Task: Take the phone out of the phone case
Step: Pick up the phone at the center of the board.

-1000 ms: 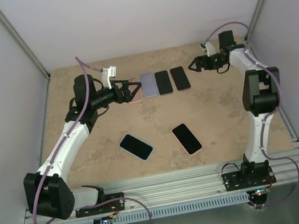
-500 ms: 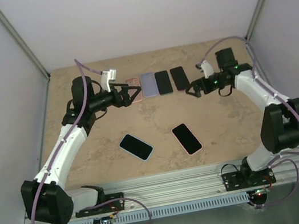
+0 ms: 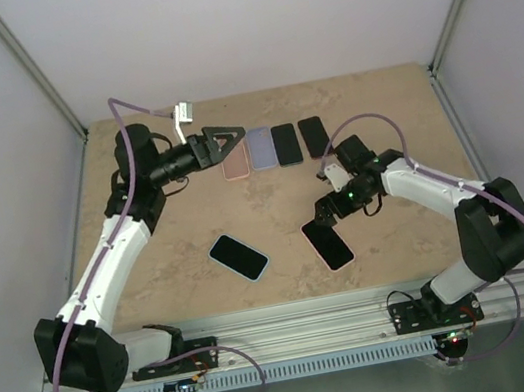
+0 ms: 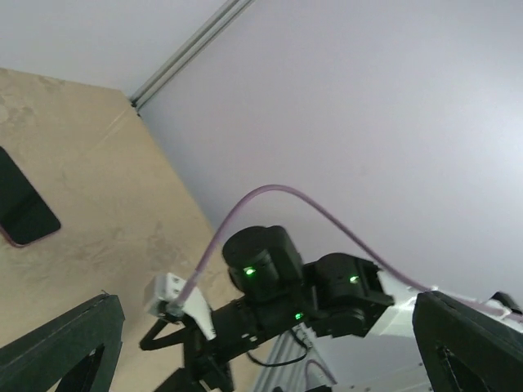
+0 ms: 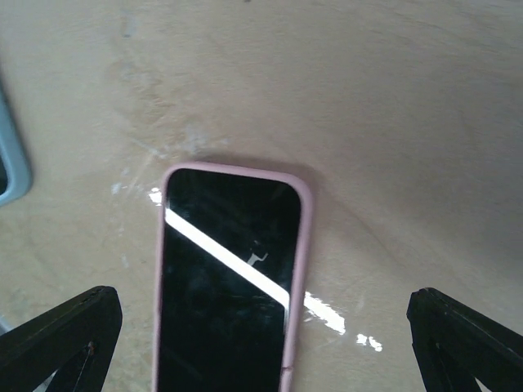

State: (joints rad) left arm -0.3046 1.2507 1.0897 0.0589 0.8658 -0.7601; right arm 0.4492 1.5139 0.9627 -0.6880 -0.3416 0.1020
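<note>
Just over the pink-cased phone [image 5: 229,286], right tool [image 3: 325,213] wide, empty; left tool [image 3: 230,141] likewise.

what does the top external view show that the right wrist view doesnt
Only top external: both arms whole, the left fingers spread open by the back row of four phones or cases, and the whole blue-cased phone.
Only right wrist: the glare streak and smudges on the screen, close up.
Both: the pink-cased phone, lying screen up on the table, with the right fingers open at its end.
</note>
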